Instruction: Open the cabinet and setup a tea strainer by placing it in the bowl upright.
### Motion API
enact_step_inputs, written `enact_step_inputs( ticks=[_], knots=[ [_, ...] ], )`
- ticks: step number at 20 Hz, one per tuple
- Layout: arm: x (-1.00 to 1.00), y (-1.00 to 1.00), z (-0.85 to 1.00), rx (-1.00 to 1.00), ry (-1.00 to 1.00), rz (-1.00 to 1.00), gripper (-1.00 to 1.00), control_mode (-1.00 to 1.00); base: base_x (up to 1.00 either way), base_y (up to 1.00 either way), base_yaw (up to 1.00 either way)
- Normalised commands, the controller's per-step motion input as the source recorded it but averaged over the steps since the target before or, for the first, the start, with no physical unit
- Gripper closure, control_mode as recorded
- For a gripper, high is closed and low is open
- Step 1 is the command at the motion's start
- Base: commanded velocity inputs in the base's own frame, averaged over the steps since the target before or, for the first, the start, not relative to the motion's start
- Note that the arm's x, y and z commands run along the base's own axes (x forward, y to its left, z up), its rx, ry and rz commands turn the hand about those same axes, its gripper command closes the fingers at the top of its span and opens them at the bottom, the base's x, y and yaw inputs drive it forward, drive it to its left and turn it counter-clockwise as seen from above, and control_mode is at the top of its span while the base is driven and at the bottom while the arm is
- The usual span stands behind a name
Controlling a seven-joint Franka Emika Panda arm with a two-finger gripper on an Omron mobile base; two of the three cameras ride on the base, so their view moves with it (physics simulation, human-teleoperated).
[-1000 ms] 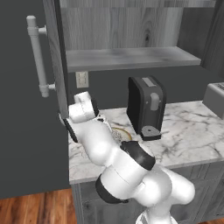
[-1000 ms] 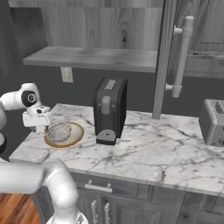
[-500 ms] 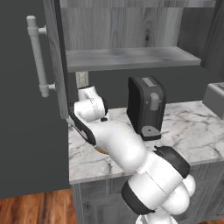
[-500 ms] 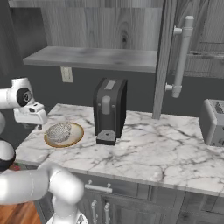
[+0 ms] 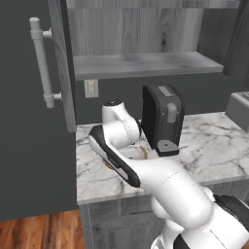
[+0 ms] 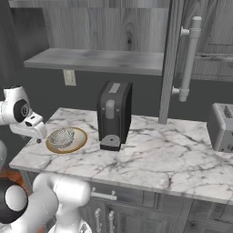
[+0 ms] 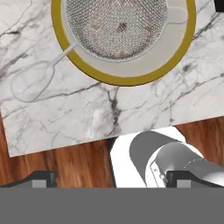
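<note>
Marble counter (image 6: 150, 150) holds strainer (image 7: 116, 26) in bowl (image 7: 127, 74) near its edge (fingers (image 7: 41, 178) spread wide, empty).

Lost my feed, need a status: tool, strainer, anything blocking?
Tool open, empty, above the counter edge. Tea strainer sits in the bowl, mesh cup up. Cabinet door open. Coffee machine beside the bowl, not blocking.

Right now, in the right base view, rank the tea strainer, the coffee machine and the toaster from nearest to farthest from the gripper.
1. The tea strainer, sitting in the bowl on the counter's left end, right beside the gripper.
2. The coffee machine, mid-counter, past the bowl.
3. The toaster, at the counter's far right edge.
</note>
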Motion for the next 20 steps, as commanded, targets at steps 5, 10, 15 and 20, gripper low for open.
enact_step_inputs(
  ticks=[5,10,15,20],
  knots=[
    [-0.12,-0.61,0.51,0.00,-0.01,0.00,-1.00,-1.00,0.00,0.00,0.00],
    [-0.18,-0.49,0.66,0.00,0.00,0.00,-1.00,-1.00,0.00,0.00,0.00],
    [-0.16,-0.52,0.56,0.00,0.00,0.00,-1.00,-1.00,0.00,0.00,0.00],
    [-0.10,-0.56,0.41,0.00,0.00,0.00,-1.00,-1.00,0.00,0.00,0.00]
  ],
)
